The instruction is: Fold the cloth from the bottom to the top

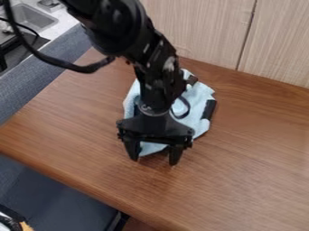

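- So from my end, the arm [158,67] comes in from around 11 o'clock and the gripper [154,160] hangs just below mid-view, tips toward 6.
- Jaws are apart, with a bit of cloth [200,97] visible in the gap. Can't tell if either tip is actually touching it.
- The cloth is light blue and rumpled, around the middle of the tabletop [253,176]. Most of it sits toward 12 and 1 o'clock from the jaws, and the arm hides a good chunk.
- There's a dark bar [208,109] at the cloth's 3 o'clock side, can't tell if it's part of my rig.
- Edges: the front one runs from 9 o'clock down toward 6, with bare wood between it and the jaws. More bare wood off toward 4.
- Wood panels [202,27] border the back, 12 round to 2.
- Blue-grey fabric surface [45,70] alongside at 10, a sink [30,18] beyond it at 11, and a thick black cable [60,65] looping over that side.
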`<state>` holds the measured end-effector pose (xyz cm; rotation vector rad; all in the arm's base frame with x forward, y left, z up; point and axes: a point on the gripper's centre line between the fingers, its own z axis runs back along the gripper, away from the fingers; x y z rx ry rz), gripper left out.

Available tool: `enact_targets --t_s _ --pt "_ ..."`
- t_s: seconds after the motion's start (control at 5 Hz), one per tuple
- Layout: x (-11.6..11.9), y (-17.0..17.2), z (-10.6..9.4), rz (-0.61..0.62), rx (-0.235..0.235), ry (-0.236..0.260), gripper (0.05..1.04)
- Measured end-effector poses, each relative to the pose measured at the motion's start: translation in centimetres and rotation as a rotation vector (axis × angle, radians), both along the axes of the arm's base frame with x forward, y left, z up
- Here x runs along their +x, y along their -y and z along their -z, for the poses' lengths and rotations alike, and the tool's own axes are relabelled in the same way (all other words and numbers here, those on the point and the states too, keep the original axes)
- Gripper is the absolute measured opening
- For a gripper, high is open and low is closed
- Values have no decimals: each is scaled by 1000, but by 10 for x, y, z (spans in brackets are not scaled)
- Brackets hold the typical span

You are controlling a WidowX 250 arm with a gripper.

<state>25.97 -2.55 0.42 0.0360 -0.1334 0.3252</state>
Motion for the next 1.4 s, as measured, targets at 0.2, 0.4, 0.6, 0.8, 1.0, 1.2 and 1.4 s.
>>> enact_targets --t_s 0.2,0.4,0.6,0.8,1.0,1.2,1.4 --pt "2 -2 4 1 17 1 708" --pt "4 -3 4 -10 16 23 400" --pt "2 1 5 8 15 24 172" --pt "-1 16 -2 77 -14 46 68" --pt "1 31 -23 155 -55 109 59" --pt "3 30 -49 133 -91 177 59" --pt "17 17 -74 64 -118 232 58"
